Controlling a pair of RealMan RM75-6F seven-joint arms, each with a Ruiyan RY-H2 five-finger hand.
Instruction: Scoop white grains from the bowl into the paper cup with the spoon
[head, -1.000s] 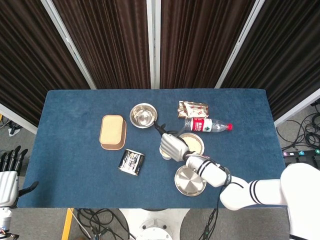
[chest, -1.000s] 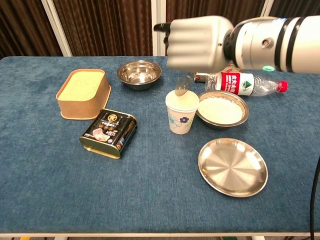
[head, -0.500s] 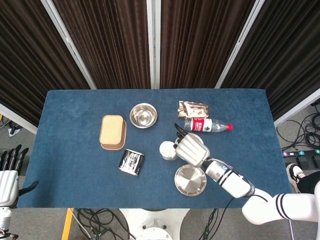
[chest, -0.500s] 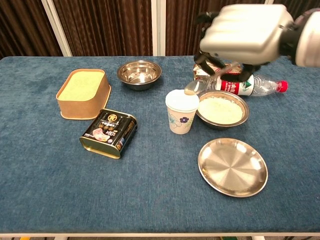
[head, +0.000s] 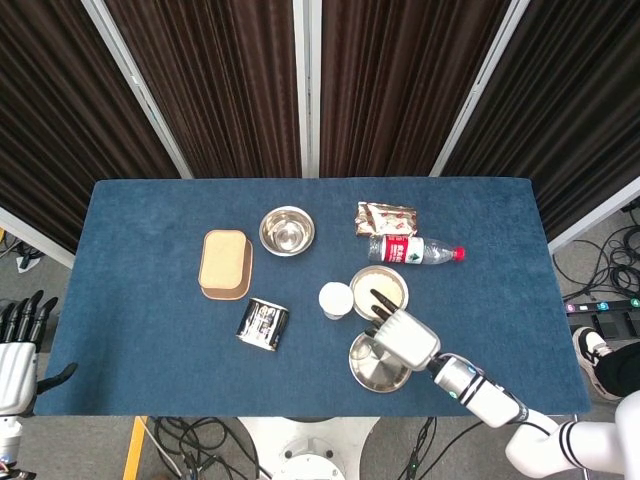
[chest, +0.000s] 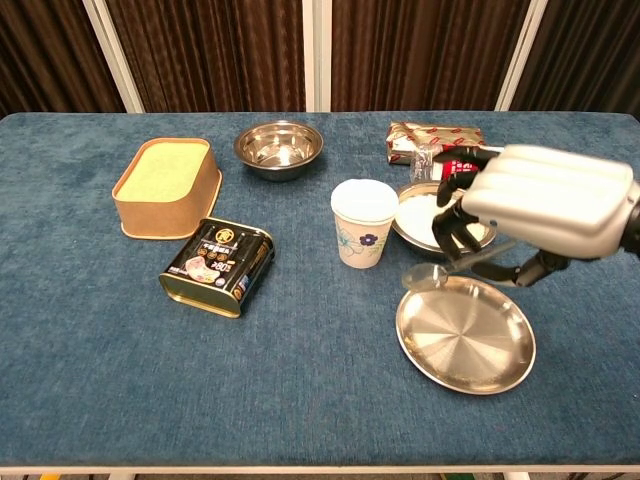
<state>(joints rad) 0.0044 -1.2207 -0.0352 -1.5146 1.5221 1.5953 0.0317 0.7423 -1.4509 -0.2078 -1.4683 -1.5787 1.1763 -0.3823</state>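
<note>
Blue table (chest: 90, 350): bowl (chest: 412, 214) holds white grains (right hand (chest: 540, 205) grasps spoon (chest: 455, 270)).

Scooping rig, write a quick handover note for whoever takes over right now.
Right hand holds the spoon low over the steel plate's far rim.
Left hand hangs off the table's left edge, fingers apart, holding nothing.
Paper cup stands upright left of the bowl of white grains; its contents can't be seen.
Left: scoop from the bowl into the cup, or set the spoon down if finished.
</note>
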